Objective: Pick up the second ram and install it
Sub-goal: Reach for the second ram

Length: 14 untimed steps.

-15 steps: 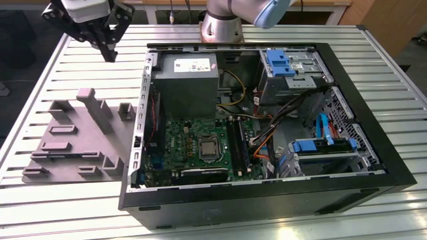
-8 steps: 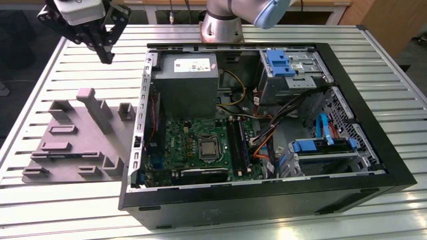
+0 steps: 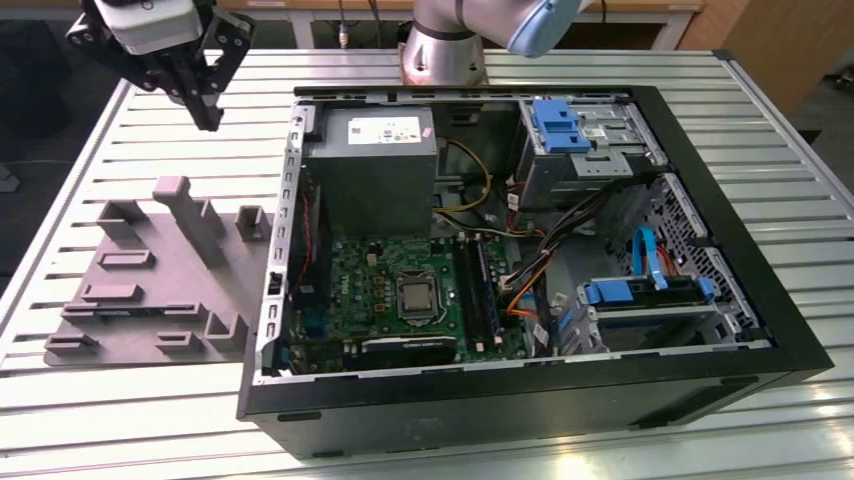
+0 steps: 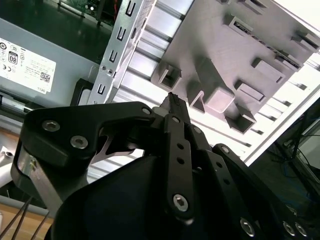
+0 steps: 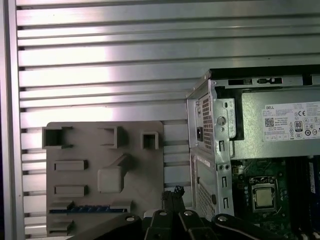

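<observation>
Because the black two-fingered gripper (image 3: pixel 207 122) hangs with its fingers (image 4: pixel 172 107) pressed together and nothing between them, a descent as it stands would likely jab the second ram (image 5: pixel 90 208). This thin bluish-green board lies in a long slot of the grey plastic fixture plate (image 3: pixel 147 285), and the fingers would have to part first. The stick is thin and seated low, so an off-centre pinch could tilt it or scrape the fixture's blocks. In the exterior view the gripper is at twelve o'clock from the fixture and well above it, with the open black computer case (image 3: pixel 534 410) at the fixture's three o'clock. Inside the case, the narrow black memory slots (image 3: pixel 477 290) sit just beside orange cables (image 3: pixel 527 290), which could snag a carried board. Everything rests on a ribbed aluminium table (image 3: pixel 134 420). Wooden furniture (image 3: pixel 774 40) stands behind.
</observation>
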Tool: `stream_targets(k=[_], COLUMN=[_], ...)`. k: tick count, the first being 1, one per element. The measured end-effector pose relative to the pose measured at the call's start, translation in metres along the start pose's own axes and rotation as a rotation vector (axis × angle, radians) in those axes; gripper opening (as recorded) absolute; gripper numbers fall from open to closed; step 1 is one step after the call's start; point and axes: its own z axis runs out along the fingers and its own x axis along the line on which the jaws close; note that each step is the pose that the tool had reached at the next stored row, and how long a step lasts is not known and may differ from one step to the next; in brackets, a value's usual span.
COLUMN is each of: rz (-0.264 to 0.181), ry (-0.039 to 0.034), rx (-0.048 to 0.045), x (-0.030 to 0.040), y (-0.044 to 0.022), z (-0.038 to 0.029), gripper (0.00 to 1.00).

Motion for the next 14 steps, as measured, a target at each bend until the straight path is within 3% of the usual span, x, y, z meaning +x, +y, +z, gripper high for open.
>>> stream_targets(k=[14], rz=[0.0], ry=[0.0001], rx=[0.0], x=[0.0105], y=[-0.0092], z=[0.0006], gripper=[0.11])
